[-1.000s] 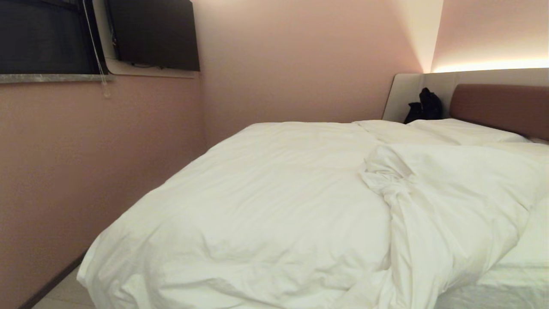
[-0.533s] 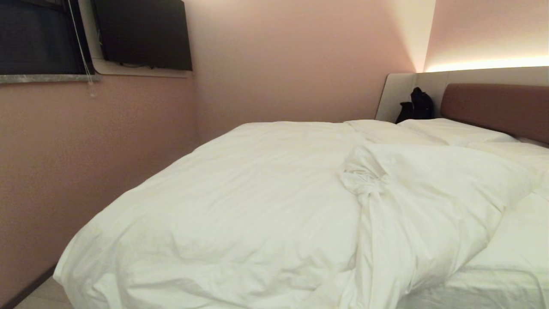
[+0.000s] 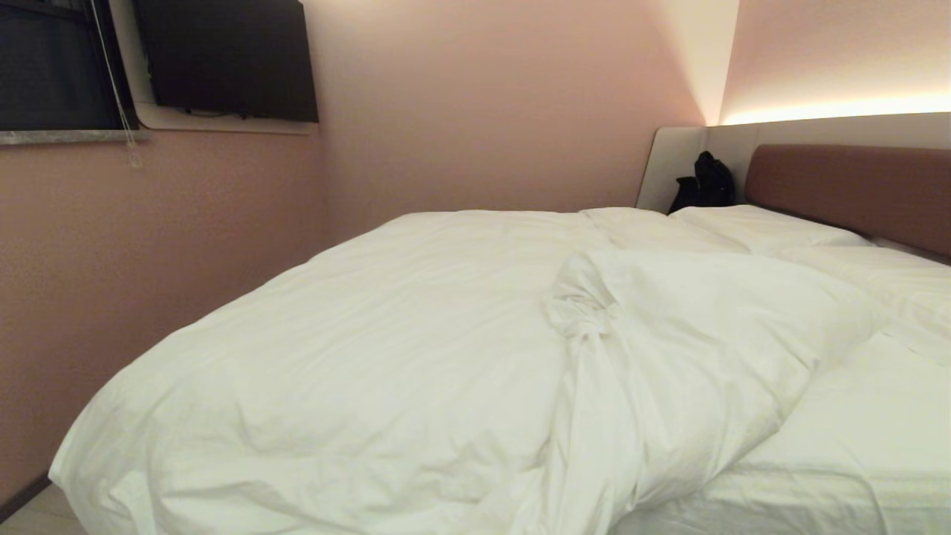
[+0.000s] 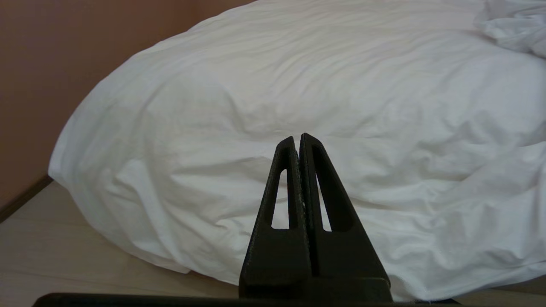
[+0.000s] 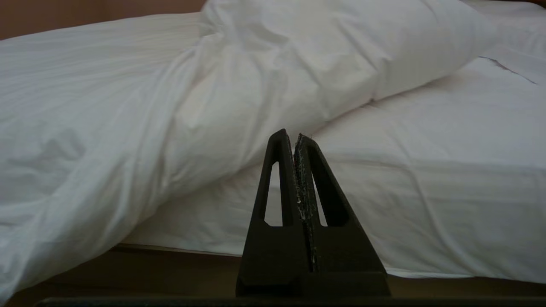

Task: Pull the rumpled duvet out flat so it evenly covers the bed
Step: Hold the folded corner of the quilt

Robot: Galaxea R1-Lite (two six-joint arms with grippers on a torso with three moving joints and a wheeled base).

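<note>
Duvet (image 3: pixel 356 357) looks soft, puffy and bulky, heaped ahead of my clenched, empty left fingers (image 4: pixel 298 140) and right fingers (image 5: pixel 294 138); I judge its folded-back edge (image 5: pixel 239 140) beyond the right pair the best hold.

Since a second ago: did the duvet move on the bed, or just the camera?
No. The duvet keeps its place against the headboard and wall TV; the whole view slid left together, so the camera moved.
</note>
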